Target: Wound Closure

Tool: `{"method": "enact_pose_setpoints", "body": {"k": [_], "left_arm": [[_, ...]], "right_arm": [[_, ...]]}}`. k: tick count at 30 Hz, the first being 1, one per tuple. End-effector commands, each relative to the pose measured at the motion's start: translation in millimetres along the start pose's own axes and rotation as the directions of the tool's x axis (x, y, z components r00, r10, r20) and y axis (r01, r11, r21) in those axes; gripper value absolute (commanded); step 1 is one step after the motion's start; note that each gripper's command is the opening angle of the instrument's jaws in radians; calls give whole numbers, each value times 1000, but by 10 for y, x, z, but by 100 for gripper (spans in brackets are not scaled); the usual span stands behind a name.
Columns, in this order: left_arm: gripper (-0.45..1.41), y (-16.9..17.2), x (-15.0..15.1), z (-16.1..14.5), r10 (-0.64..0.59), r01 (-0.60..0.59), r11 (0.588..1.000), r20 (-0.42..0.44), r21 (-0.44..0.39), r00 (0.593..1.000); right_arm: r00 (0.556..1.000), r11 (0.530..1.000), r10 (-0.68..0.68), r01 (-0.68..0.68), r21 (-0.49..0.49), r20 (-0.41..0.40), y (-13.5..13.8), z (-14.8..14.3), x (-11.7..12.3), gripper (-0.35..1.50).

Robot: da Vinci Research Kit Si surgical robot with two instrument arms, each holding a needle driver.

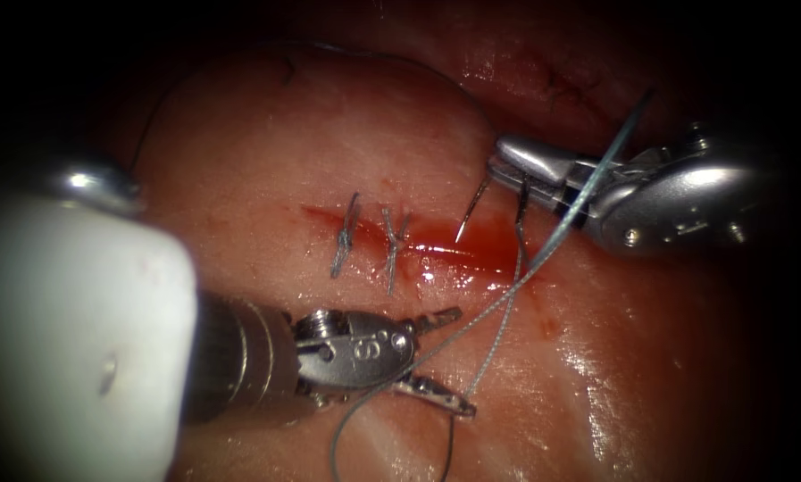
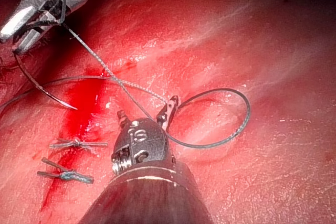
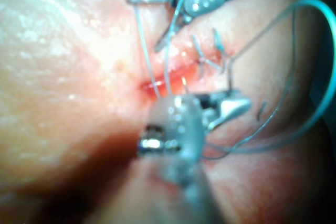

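Note:
The cut (image 1: 418, 234) runs across the tissue (image 1: 266, 152), with two tied stitches (image 1: 346, 234) (image 1: 393, 245) on its left part and red fluid (image 1: 458, 248) on its right part. My right tool (image 1: 507, 168) is shut on the curved needle (image 1: 473, 207) near mid-curve. The needle's tip hangs bare just over the fluid, outside the tissue. In the left wrist view the needle (image 2: 42, 85) arcs down from those jaws (image 2: 23, 32). Thread (image 1: 543, 254) trails from the needle across my left tool (image 1: 454, 361), which stands open below the cut and holds nothing. The left tool (image 2: 146, 109) has the thread (image 2: 231, 129) looping beside it.
A big white blurred part of the left arm (image 1: 70, 339) covers the lower left of the endoscope view. A slack run of thread (image 1: 239, 62) lies over the far tissue. In the right wrist view the stitches (image 3: 210, 56) sit between my right tool (image 3: 239, 103) and the left tool (image 3: 178, 3).

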Motion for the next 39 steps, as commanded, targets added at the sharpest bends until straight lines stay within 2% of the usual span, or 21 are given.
{"method": "enact_pose_setpoints", "body": {"k": [1,3,15,21,28,39], "left_arm": [[63,4,-6,8,-8,8,1000,0,-3,1000],[61,3,-5,8,-8,8,1000,0,-3,1000],[59,-1,-3,5,-34,34,999,-1,-7,999],[58,0,-4,3,-34,34,999,-1,-7,999],[58,-1,-3,3,-34,34,999,-1,-8,999],[58,-3,-1,0,-42,42,999,-1,-11,999]], "right_arm": [[1000,1000,-22,22,0,-6,-7,6,-2,-35],[998,998,-65,65,8,-9,-10,6,-2,-35],[994,994,-108,108,3,-24,-13,7,4,-35],[984,985,-175,175,-2,-29,-17,9,5,-35],[983,984,-181,181,-3,-32,-17,10,5,-35],[980,980,-197,198,11,-38,-37,11,4,-35]]}}
